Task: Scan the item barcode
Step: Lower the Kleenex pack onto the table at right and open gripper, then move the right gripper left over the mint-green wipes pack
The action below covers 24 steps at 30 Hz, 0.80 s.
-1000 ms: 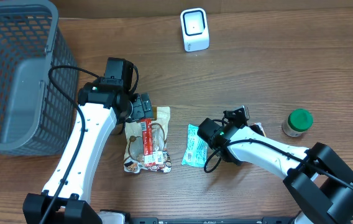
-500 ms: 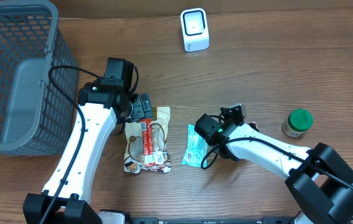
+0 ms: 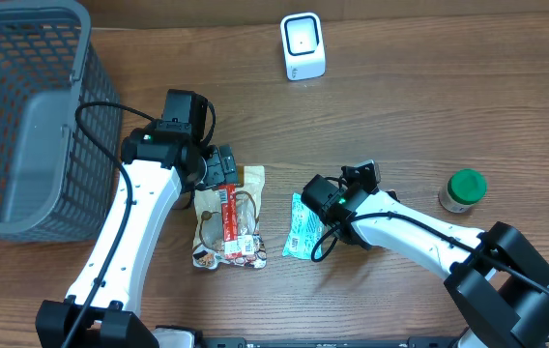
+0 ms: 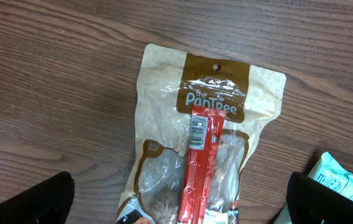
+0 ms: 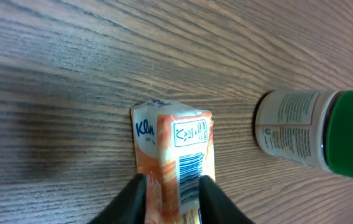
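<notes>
An orange and white packet (image 5: 176, 149) with a barcode on top lies on the wooden table. My right gripper (image 5: 173, 199) is opening just above it, not gripping it. In the overhead view the right gripper (image 3: 366, 179) sits mid-table and the arm hides the packet. The white scanner (image 3: 303, 45) stands at the back of the table. My left gripper (image 4: 179, 205) hangs wide open over a brown snack bag (image 4: 207, 124) that has a red stick pack (image 4: 200, 162) lying on it, touching neither.
A green-lidded bottle (image 3: 463, 189) lies right of the right gripper, close to the packet in the wrist view (image 5: 307, 134). A teal pack (image 3: 303, 227) lies between the two arms. A grey mesh basket (image 3: 23, 116) fills the far left.
The right wrist has shifted slightly to the left over the table. The left arm has not moved.
</notes>
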Tool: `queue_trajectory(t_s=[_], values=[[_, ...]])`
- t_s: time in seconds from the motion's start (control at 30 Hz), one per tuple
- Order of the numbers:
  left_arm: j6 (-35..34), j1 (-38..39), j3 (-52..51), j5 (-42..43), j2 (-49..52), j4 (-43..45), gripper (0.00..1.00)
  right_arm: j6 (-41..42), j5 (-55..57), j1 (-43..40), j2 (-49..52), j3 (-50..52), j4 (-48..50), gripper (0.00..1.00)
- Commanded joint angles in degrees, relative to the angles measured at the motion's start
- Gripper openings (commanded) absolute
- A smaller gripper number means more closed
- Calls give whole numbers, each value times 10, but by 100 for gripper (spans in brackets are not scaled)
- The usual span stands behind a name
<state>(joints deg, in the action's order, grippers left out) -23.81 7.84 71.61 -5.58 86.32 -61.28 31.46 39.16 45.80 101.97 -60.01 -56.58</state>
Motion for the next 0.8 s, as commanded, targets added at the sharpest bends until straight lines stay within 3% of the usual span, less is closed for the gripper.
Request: queue_trajectory(t_s=[0.0, 0.17, 0.27, 0.6, 0.77], values=[[-6, 1, 8, 3, 2, 0, 100, 3, -2, 2, -15, -17, -2, 35], [-6, 1, 8, 3, 2, 0, 100, 3, -25, 1, -57, -44, -14, 52], [-6, 1, 8, 3, 2, 0, 100, 3, -35, -9, -77, -46, -14, 56], [-6, 1, 8, 3, 2, 0, 100, -47, -225, -139, -79, -43, -19, 63], [-6, 1, 8, 3, 2, 0, 100, -63, -278, -166, -79, -39, -19, 64]])
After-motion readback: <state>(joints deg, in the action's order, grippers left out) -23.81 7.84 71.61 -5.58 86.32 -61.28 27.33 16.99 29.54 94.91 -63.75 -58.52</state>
